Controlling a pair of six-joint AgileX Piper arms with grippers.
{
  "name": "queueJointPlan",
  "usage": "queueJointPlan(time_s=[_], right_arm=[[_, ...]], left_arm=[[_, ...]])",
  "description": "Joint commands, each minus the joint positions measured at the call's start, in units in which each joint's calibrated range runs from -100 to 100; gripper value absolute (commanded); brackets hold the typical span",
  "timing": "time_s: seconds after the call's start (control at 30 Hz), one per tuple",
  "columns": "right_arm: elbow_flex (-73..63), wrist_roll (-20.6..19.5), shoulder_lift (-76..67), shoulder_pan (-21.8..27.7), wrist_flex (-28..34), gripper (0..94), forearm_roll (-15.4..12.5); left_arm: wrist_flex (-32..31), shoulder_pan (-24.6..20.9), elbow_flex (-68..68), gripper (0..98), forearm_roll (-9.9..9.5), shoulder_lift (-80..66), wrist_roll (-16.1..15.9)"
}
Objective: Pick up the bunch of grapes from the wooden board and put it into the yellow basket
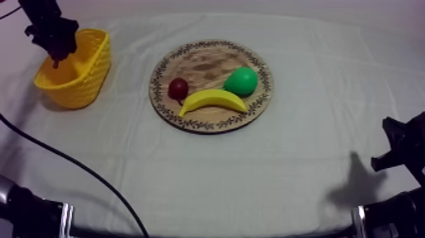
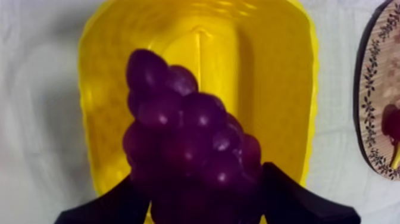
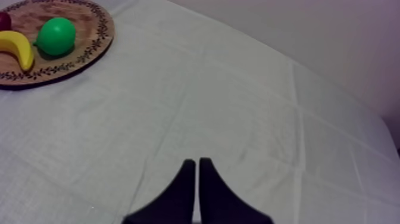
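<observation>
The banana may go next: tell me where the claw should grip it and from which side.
Grip the banana at the middle of its curve, coming straight down from above and closing across its narrow width. It lies flat on the wooden board, with the small red fruit by one end and the pear close behind the other, so the middle likely leaves most room.

Looks like robot lab: cloth-draped table [image 1: 265, 180], toy banana [image 1: 212, 99] on wooden board [image 1: 209, 60]
</observation>
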Motion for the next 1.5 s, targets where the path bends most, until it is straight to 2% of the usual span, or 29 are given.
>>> queueJointPlan(time_s=[0.0, 0.23, 0.5, 0.7, 0.8, 1.1, 1.27, 1.47], right_arm=[[0.0, 0.0, 0.0, 0.0, 0.0, 0.3, 0.0], [0.0, 0.0, 0.0, 0.0, 0.0, 0.3, 0.0], [0.0, 0.0, 0.0, 0.0, 0.0, 0.3, 0.0], [0.0, 0.0, 0.0, 0.0, 0.0, 0.3, 0.0], [0.0, 0.0, 0.0, -0.1, 0.0, 0.3, 0.0], [0.0, 0.0, 0.0, -0.1, 0.0, 0.3, 0.0], [0.0, 0.0, 0.0, -0.1, 0.0, 0.3, 0.0], [0.0, 0.0, 0.0, -0.1, 0.0, 0.3, 0.0]], left_arm=[[-0.2, 0.0, -0.4, 60.9, 0.09, 1.6, 0.0], [-1.5, -0.5, -1.2, 65.0, 0.67, 6.9, 0.2], [-1.6, -1.1, -1.1, 90.9, 1.84, 10.6, 0.8], [-1.6, -1.2, -1.3, 95.4, 2.22, 10.1, 0.9], [-1.7, -1.3, 0.0, 90.9, 2.15, 7.9, 1.4], [-4.7, -1.7, 7.3, 65.5, 2.63, -5.3, 3.1], [-11.9, -1.9, 16.1, 54.3, 3.64, -15.5, 3.7], [-23.5, -1.9, 30.3, 44.7, 4.16, -30.8, 4.5]])
